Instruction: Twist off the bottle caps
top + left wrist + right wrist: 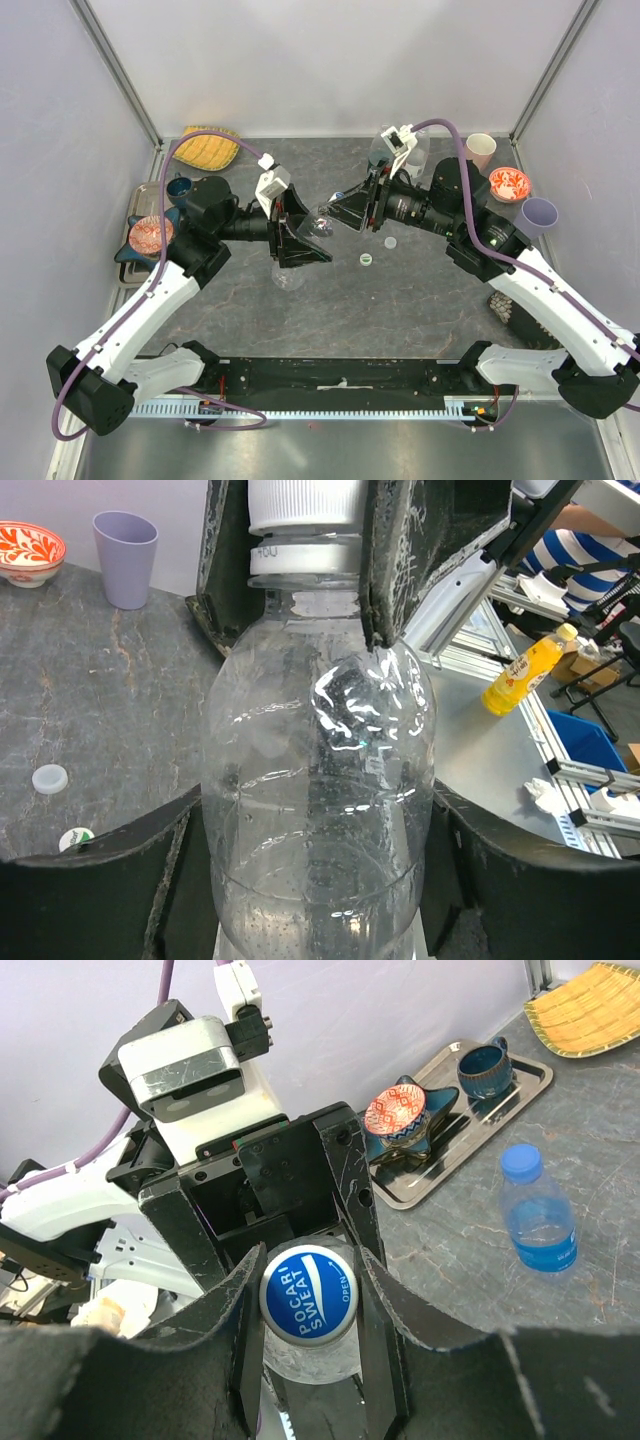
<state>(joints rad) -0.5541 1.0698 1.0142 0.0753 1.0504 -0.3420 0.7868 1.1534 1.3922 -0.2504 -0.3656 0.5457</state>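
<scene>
A clear bottle (320,780) hangs between the two arms above the table's middle. My left gripper (320,865) is shut on its body, one finger pressed against each side. The bottle's white-and-blue cap (308,1293) reads "Pocari Sweat", and my right gripper (306,1305) is shut on it from the end. From above, the left gripper (303,240) and right gripper (347,210) face each other with the bottle (322,222) between them. A blue-tinted bottle (538,1215) with a blue cap stands on the table. Two loose caps lie there too, one white (390,242) and one white-and-green (367,260).
Another clear bottle stands at the back. A metal tray (480,1145) at the left holds a star-shaped bowl and a blue cup. A yellow plate (210,148), pink cup (481,150), red bowl (509,184) and purple cup (538,215) line the edges.
</scene>
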